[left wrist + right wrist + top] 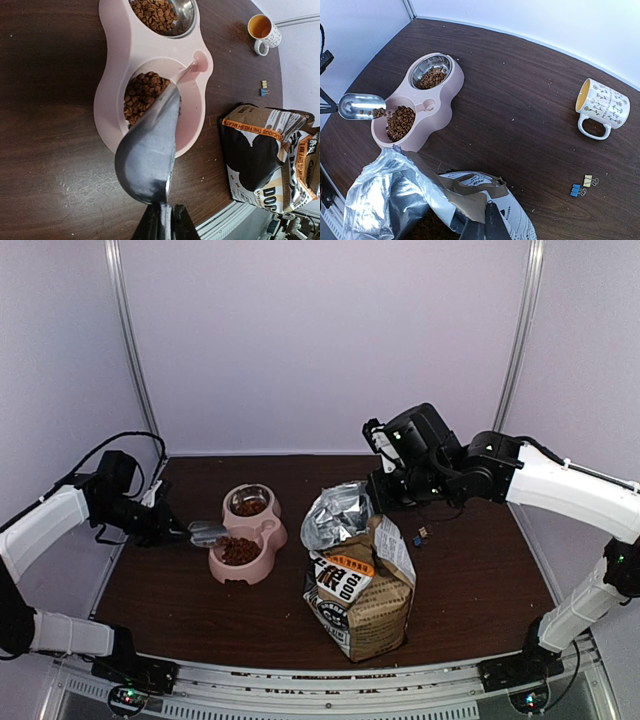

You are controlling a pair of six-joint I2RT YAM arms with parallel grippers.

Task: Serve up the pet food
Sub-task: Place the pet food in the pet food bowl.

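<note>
1. My left gripper (163,220) is pressed together on the handle of the silver scoop (147,155). The scoop is tipped mouth-down so the load slides forward and not over the sides.
2. The scoop's lip hangs over the bare pink well of the pink double bowl (112,75). The pet food (142,95) is heaped in that well, a few pellets sit at the lip, and more fills the steel-lined well beyond.
3. My right gripper (487,222) seems to pinch the rim of the dog-food bag (365,600), though the wrist view crops the fingers. I judge this holds the bag upright with its foil mouth open.
4. The bag stands near the bowl. A mug (602,105) and two binder clips (584,185) lie well apart, to my right.
5. The table (520,100) is dark brown wood grain, flecked with crumbs. Plain white walls (320,340) close it in.
</note>
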